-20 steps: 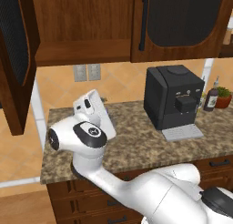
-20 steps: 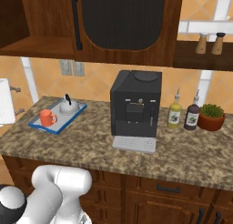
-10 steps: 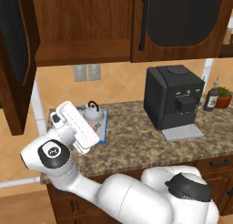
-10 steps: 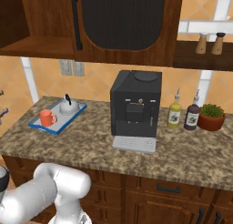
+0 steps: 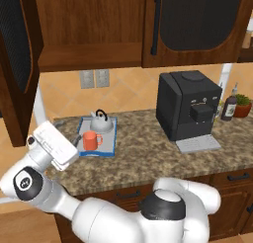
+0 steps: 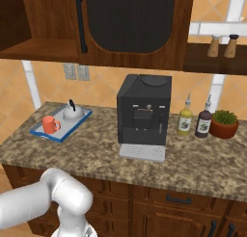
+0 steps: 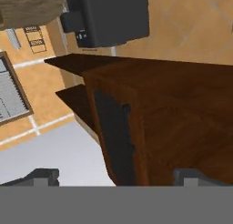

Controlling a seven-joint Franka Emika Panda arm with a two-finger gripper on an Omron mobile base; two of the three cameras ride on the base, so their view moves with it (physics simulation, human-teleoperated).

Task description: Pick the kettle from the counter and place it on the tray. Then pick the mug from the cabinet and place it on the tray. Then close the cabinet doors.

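Nearest us in the hand view, the tool [image 7: 116, 175] stands with its tips spread wide and nothing between them; just ahead of it looms the edge of a dark wood cabinet door [image 7: 119, 141] with its black panel, seen rolled at an angle. From the left base view we place the hand low at the near left, off the left end of the surface [image 5: 148, 158], below and just right of the left cabinet door [image 5: 19, 64], which hangs swung open toward us. Farther in, on the left part of the surface, the tray [image 5: 109, 141] carries the mug [image 5: 90, 140] on its near half and the kettle [image 5: 99, 122] behind it, both upright; right of them stands a black coffee machine [image 5: 188, 106]. Above, the cabinet [image 5: 89, 52] shows its bare wood shelf, while the right door [image 5: 197, 24] looks shut. We judge both placements done and the door closing in hand. The next move calls for meeting the open left door on its outer face and pushing it round to the cabinet front.
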